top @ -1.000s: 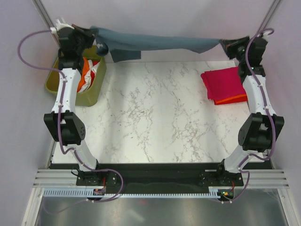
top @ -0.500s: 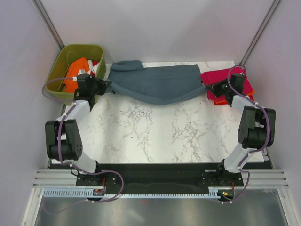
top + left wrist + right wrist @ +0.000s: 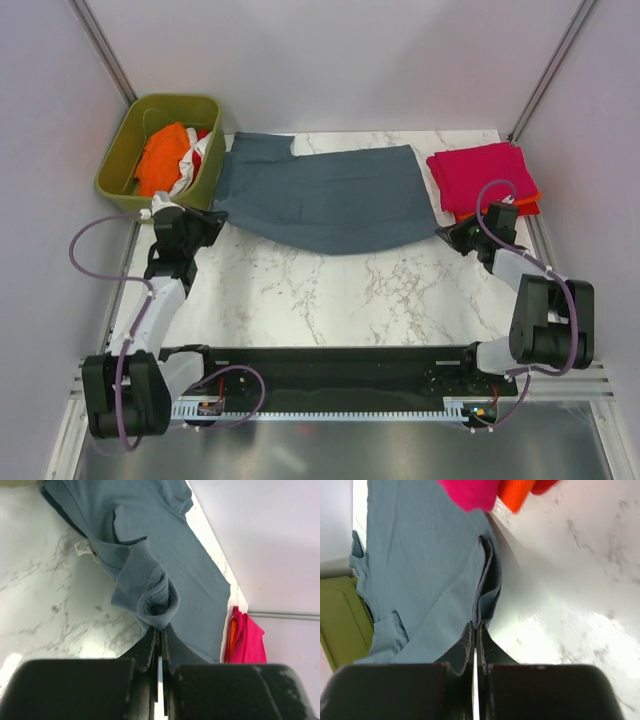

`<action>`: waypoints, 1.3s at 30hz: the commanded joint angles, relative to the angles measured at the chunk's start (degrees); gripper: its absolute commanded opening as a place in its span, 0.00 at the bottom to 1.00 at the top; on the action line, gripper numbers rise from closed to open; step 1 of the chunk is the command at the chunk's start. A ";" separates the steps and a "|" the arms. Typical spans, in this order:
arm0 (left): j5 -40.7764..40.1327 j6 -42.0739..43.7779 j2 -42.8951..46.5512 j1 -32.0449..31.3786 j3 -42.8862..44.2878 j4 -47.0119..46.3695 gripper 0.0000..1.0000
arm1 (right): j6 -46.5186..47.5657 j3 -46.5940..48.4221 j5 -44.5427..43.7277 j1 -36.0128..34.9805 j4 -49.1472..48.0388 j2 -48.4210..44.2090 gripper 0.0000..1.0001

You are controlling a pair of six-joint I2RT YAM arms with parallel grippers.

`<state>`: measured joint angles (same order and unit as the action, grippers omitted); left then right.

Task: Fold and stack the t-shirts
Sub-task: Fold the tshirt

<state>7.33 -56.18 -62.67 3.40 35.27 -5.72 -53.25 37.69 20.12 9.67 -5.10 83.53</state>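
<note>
Slate blue-grey cloth t-shirt (image 3: 320,195) spread out, spanning from fingers to fingers: left gripper (image 3: 159,636) pinched tight on a bunched corner, right gripper (image 3: 475,629) clamped on the opposite edge.

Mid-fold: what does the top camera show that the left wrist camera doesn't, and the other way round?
Top only: the orange t-shirt in the olive bin, and the right gripper pinching a corner of the blue-grey t-shirt. Left wrist only: the shirt's white label, and a close look at the left gripper clamped shut on bunched cloth. Both: the blue-grey t-shirt spread on the marble table, and the folded pink t-shirt.
</note>
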 commanded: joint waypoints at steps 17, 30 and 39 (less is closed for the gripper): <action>-9.44 -2.97 37.36 0.12 -22.26 29.78 0.93 | 6.05 -18.89 -20.98 0.35 20.31 -41.06 0.62; -0.66 16.72 17.16 -2.08 -0.21 24.45 0.93 | 23.72 0.53 -18.88 -3.59 16.27 -15.26 0.44; -7.24 18.74 4.06 -16.58 5.59 14.94 0.92 | 22.58 6.08 -26.00 -10.97 13.81 -2.59 0.46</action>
<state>3.46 -41.54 -56.07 -10.24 35.83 14.00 -31.40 40.95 -1.67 0.56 10.61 78.15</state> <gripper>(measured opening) 0.924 0.453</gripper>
